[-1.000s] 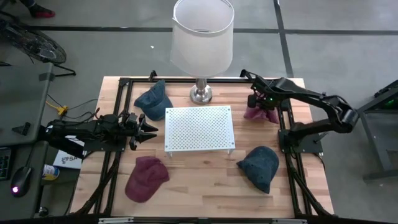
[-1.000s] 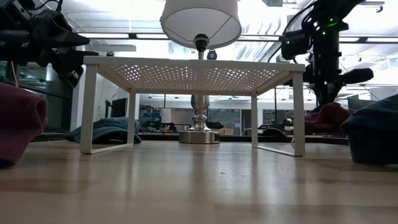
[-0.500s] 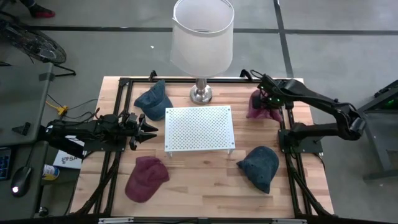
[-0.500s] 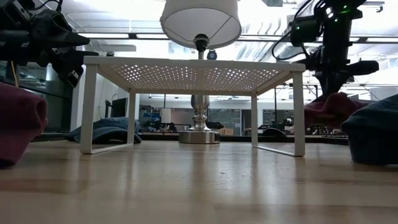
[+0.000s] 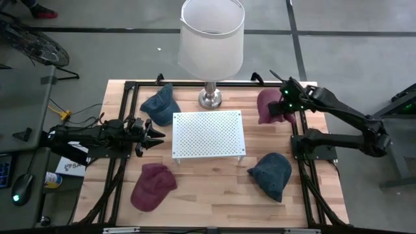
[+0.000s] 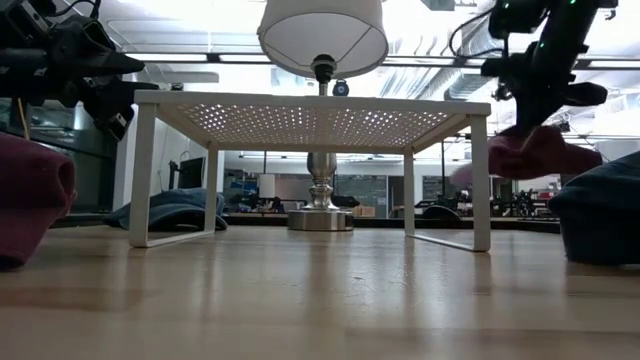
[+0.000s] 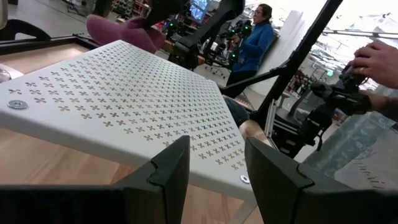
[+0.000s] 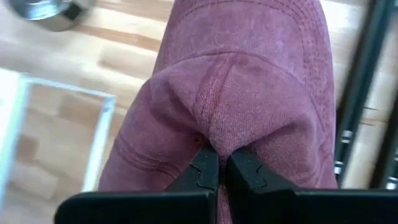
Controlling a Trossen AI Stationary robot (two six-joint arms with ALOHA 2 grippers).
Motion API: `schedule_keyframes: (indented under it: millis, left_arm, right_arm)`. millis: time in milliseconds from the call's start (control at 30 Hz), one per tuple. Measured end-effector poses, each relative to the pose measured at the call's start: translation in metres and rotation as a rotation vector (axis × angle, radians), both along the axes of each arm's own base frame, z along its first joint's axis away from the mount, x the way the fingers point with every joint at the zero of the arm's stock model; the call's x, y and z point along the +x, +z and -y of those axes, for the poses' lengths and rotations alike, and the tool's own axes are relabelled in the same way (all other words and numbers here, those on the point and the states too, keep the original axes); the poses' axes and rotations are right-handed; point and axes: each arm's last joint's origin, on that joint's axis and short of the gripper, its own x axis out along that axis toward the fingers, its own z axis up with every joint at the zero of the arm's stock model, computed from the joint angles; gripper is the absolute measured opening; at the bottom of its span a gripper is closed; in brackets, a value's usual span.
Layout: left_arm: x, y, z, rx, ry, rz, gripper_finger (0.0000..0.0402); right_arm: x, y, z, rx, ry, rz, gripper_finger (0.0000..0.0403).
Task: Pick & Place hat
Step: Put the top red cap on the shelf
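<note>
Maroon cap (image 5: 268,106) hung above the table's (image 5: 214,185) far right portion, lifted clear of the wood, between the lamp base (image 5: 209,97) and the right frame rail. Seen from above, its long axis ran roughly from the table's far edge toward the near edge, beside the right end of the white perforated shelf (image 5: 208,134); in the low view the cap (image 6: 535,155) drooped beneath the gripper, its longer side trailing toward the shelf leg, and which end carried the brim could not be told. Right gripper (image 8: 218,171) was closed, its two dark fingers pressed together on a pinched fold of the cap's fabric (image 8: 249,93), so the cap was carried by that fold alone. Left gripper (image 5: 155,138) waited just beside the shelf's left edge, its fingers (image 7: 168,168) parted with a moderate gap and holding nothing, aimed across the shelf top (image 7: 124,87). Three other hats lay on the table: a blue cap (image 5: 160,105) at far left, a second maroon cap (image 5: 153,185) at near left, and a dark blue hat (image 5: 271,174) at near right.
</note>
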Motion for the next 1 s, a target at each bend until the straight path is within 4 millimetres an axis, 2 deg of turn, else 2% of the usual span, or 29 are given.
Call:
schedule_keyframes:
  millis: [300,533,767,1000]
  left_arm:
    - [0.000,0.000,0.000,0.000,0.000,0.000,0.0154]
    - [0.000,0.000,0.000,0.000,0.000,0.000,0.0154]
    - [0.000,0.000,0.000,0.000,0.000,0.000,0.0154]
    - [0.000,0.000,0.000,0.000,0.000,0.000,0.0154]
  right_arm:
    - [0.004,0.014,-0.017,-0.026,0.080,0.166,0.0000]
    - [0.012,0.040,-0.030,-0.064,0.106,0.246,0.0000]
    - [0.038,0.052,-0.045,-0.034,0.111,0.269,0.0000]
    - [0.075,0.054,-0.055,-0.028,0.131,0.258,0.0000]
